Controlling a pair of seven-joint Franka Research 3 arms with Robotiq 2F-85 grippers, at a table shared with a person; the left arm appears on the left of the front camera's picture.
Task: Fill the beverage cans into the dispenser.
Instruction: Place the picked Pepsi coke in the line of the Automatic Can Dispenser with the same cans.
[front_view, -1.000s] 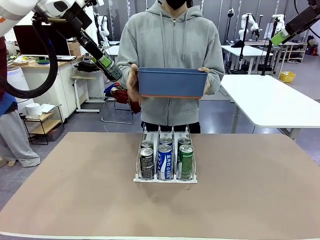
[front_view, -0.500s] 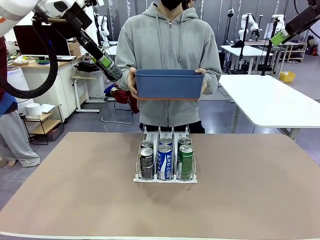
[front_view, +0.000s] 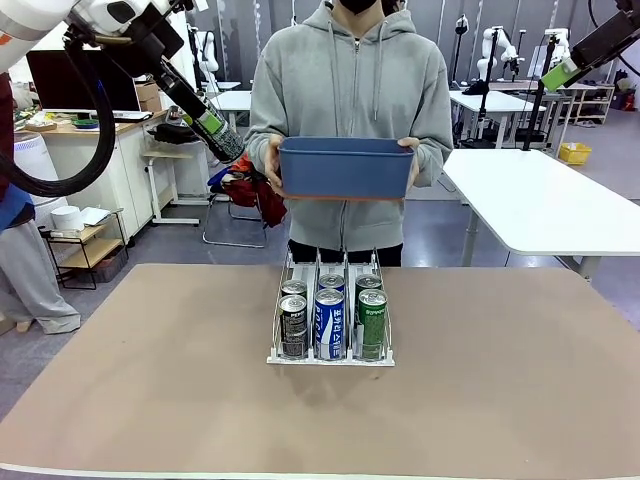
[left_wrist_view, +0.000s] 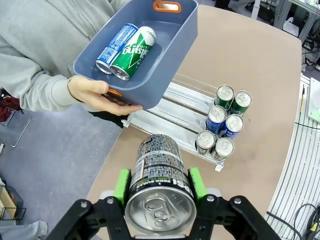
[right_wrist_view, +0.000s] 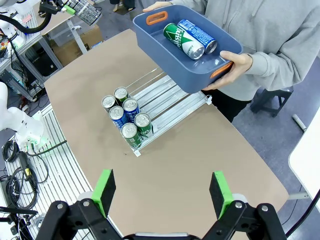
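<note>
Left end effector: the left end effector (left_wrist_view: 160, 184) is squeezing a black can (left_wrist_view: 159, 157), with one green pad pressing on each side.
Right end effector: the right end effector (right_wrist_view: 162, 189) is holding nothing, and its fingers are standing wide apart.
Front view: it is showing both arms up high, the left one beside the person (front_view: 350, 80) and the right one in the top right corner.
Bin: the person is holding a blue bin (front_view: 345, 168) with a hand (front_view: 271, 160) on each end, at chest height.
Inside the bin: from the front, the bin's wall is hiding what is inside. Both wrist views are looking in from above, where a blue can (left_wrist_view: 116, 46) and a green can (left_wrist_view: 133, 53) are lying side by side.
Dispenser: the dispenser (front_view: 330, 359) is sitting in the middle of the desk (front_view: 150, 380).
Six cans: six cans (right_wrist_view: 125, 117) are standing in it, two in each lane, pushed up to the front lip. The black ones are on the left, the blue ones in the middle and the green ones on the right.
Lanes: the wrist views are showing the back parts of the lanes lying bare.
Desk: it is brown and flat.
Room: a grey floor (front_view: 180, 240) and white desks (front_view: 545, 205) are showing behind the person.
In the way: in the wrist views the bin is covering the far end of the dispenser.
</note>
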